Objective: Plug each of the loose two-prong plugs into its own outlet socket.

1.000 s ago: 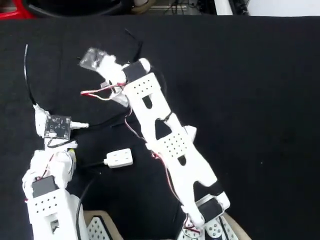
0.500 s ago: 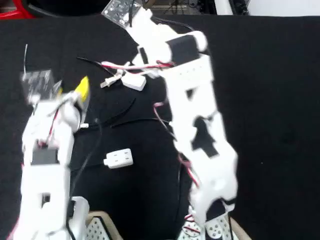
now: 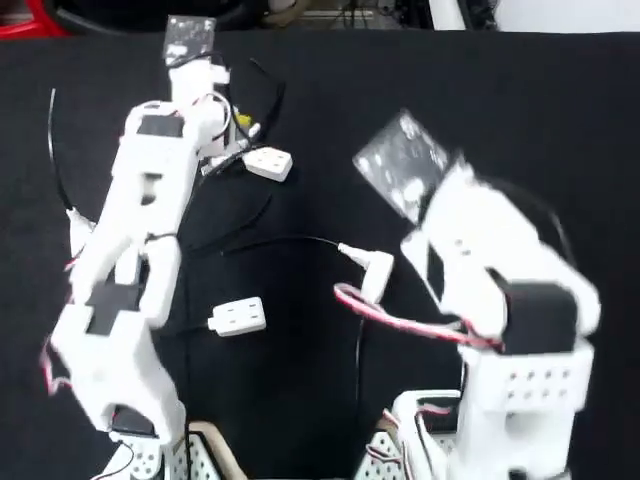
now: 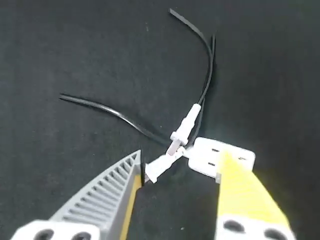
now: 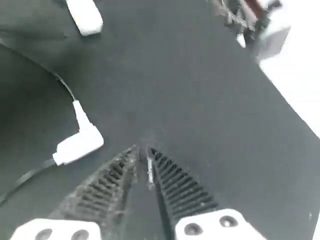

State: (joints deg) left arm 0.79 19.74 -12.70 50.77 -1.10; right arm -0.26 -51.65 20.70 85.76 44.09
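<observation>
A white outlet socket (image 3: 268, 163) lies at the far left of the black table, and my left gripper (image 3: 232, 128) hovers just beside it. In the left wrist view the left gripper (image 4: 177, 165) is open, its grey and yellow fingers (image 4: 245, 190) straddling two small white plugs (image 4: 184, 129) on black cords next to that outlet socket (image 4: 220, 157). A second outlet socket (image 3: 238, 316) lies nearer the front. A white plug (image 3: 372, 268) sits in another outlet socket mid-table. My right gripper (image 5: 142, 160) is shut and empty above the cloth, close to this plug (image 5: 80, 142).
Black cords (image 3: 265, 240) loop across the left half of the table. The right arm (image 3: 500, 290) is folded back over the front right, and the left arm (image 3: 130, 260) stretches along the left side. The far table edge (image 3: 400, 30) borders clutter behind.
The right arm has pulled back from the far left outlet to the front right. The left arm has swung up from the front left to that outlet.
</observation>
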